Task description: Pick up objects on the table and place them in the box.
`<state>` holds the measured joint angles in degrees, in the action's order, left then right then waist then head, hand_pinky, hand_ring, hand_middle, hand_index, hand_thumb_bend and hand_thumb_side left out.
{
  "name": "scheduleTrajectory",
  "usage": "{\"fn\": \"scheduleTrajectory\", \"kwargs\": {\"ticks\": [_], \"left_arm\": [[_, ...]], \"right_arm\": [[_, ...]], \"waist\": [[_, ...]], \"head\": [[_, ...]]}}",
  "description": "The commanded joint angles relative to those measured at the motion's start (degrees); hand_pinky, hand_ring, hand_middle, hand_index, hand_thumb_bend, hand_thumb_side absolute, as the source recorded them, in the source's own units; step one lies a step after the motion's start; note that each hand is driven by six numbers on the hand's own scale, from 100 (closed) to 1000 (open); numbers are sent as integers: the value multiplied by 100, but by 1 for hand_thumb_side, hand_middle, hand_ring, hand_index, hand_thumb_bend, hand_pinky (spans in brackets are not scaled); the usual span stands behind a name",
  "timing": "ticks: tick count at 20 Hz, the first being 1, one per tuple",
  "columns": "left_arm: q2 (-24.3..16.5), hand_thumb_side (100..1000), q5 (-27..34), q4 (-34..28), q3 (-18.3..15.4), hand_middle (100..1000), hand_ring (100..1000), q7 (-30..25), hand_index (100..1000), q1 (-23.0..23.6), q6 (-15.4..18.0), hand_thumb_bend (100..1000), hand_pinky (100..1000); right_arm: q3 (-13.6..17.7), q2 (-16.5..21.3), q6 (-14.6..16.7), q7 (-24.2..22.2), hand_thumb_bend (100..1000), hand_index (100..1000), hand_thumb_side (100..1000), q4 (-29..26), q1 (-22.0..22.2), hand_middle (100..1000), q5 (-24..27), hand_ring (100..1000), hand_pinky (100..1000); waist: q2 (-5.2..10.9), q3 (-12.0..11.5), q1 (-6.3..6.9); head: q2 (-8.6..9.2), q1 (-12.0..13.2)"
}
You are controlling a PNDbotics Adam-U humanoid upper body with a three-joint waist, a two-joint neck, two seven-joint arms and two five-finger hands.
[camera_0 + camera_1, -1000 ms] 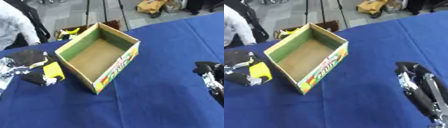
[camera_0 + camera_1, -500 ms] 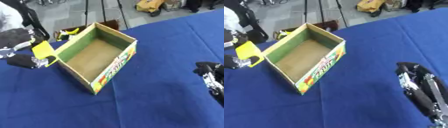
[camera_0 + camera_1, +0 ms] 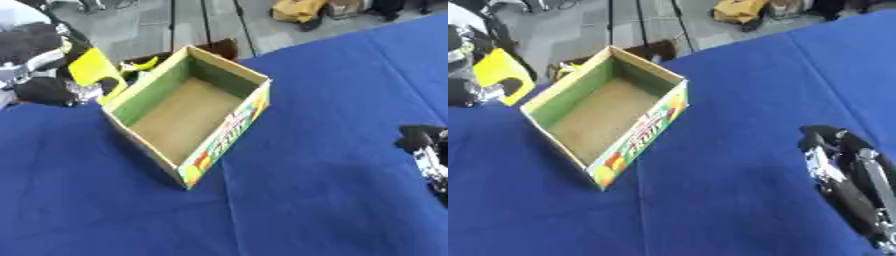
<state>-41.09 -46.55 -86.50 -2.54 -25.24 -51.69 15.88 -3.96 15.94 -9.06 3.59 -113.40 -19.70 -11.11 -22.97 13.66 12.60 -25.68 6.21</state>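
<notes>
Blue table (image 3: 332, 100): left hand (image 3: 39, 65) grips yellow object (image 3: 92, 74) beside box (image 3: 188, 117)

Blue cloth-covered table (image 3: 315, 190) fills my view, a seam running through the cloth at the far right. One thing sits directly on it: an open rectangular cardboard box (image 3: 189, 116), green inside walls, brown floor, fruit print on the outer side, set askew left of centre. My right hand (image 3: 846, 182) hovers above the table at the right of my view.
</notes>
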Motion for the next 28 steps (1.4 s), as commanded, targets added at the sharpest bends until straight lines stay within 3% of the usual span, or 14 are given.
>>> {"fn": "scheduleTrajectory", "kwargs": {"ticks": [1,12,17,25,28], "left_arm": [[-58,934,128,165,-41,422,408,475,613,-261,-95,100,100],[486,941,-28,1429,346,391,400,1932,611,-793,204,110,100],[691,954,-528,1959,437,427,408,2214,614,-895,422,100,100],[1096,954,-1944,2575,516,466,430,2378,626,-917,510,100,100],[1211,927,-2243,2701,503,507,452,2425,688,-923,430,100,100]], "right_arm": [[-34,99,42,-26,100,757,684,-120,-83,590,44,874,825],[-131,25,124,-120,100,757,679,-120,-211,590,128,875,825],[-151,5,137,-147,100,757,677,-120,-246,590,150,875,825],[-176,-26,174,-172,100,757,677,-120,-346,589,184,875,825],[-186,-35,191,-181,100,757,677,-120,-384,589,197,874,825]], "waist": [[168,52,-15],[106,316,34],[68,357,35],[-24,477,35],[-46,511,35]], "head": [[-3,116],[4,311],[13,342],[-43,431],[-57,465]]}}
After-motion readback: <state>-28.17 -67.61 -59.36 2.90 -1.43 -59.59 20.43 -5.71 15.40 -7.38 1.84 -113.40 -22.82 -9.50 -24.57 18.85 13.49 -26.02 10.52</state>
